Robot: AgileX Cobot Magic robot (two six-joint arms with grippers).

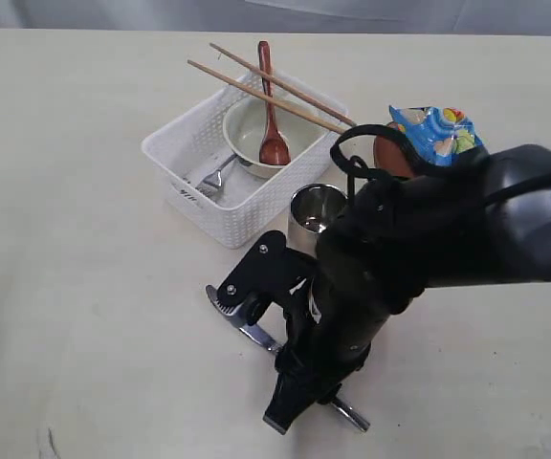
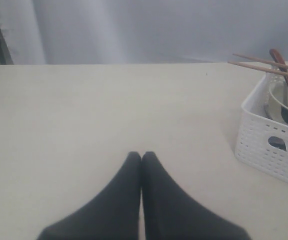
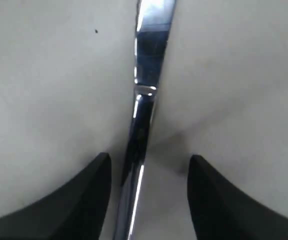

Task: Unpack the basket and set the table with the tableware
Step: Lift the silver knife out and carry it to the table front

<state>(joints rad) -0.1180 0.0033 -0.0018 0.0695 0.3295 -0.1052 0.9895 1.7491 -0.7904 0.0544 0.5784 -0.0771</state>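
The right gripper [image 3: 149, 159] straddles the steel knife [image 3: 145, 115] lying flat on the table [image 3: 44, 100] — jaws apart, unclamped — probably setting its place.

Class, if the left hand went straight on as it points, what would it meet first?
Probably nothing: only bare table lies ahead of the left hand; the basket stands aside.

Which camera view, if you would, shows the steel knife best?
The right wrist view: the knife runs close-up through the open right gripper. In the exterior view the arm hides its middle; the left wrist view lacks it.
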